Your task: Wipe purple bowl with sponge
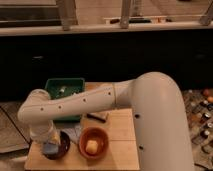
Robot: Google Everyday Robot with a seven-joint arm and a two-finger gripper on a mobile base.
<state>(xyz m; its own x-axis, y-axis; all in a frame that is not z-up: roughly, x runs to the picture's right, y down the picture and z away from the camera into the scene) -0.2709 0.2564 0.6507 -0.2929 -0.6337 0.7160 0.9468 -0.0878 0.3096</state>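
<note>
The purple bowl sits at the front left of the wooden table, dark and glossy, partly covered by my arm. Inside it lies the sponge, a small blue pad. My gripper points down into the bowl from the arm's white wrist, right over the sponge. To the right of the purple bowl stands the orange-brown bowl with a pale yellow lump in it.
A green tray with small items stands at the back left of the table. A dark flat object lies mid-table. My white arm spans the table. Small items on the floor at the right.
</note>
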